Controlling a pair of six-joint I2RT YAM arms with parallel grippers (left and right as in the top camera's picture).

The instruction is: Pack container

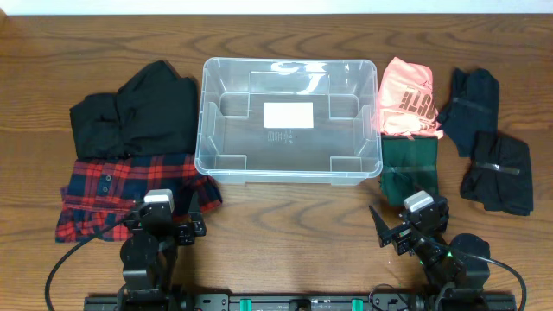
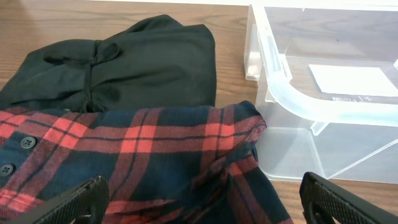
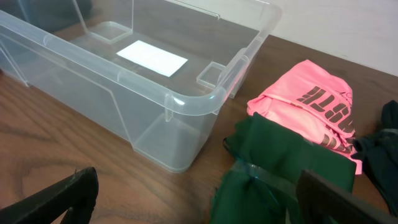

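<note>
The clear plastic container (image 1: 289,164) stands empty at the table's middle, a white label on its base; it also shows in the left wrist view (image 2: 292,93) and right wrist view (image 3: 186,102). A red plaid shirt (image 1: 130,186) (image 2: 143,162) lies left of it, on the near side of a black garment (image 1: 134,112) (image 2: 124,62). A folded green garment (image 1: 410,168) (image 3: 280,168) and a pink one (image 1: 408,95) (image 3: 311,106) lie to its right. My left gripper (image 1: 160,226) (image 2: 202,202) is open above the plaid shirt's near edge. My right gripper (image 1: 413,223) (image 3: 205,199) is open, near the green garment.
Two dark folded garments (image 1: 473,99) (image 1: 498,171) lie at the far right. Wooden table (image 1: 294,225) between the grippers and the container. Cables trail at the near edge by each arm's base.
</note>
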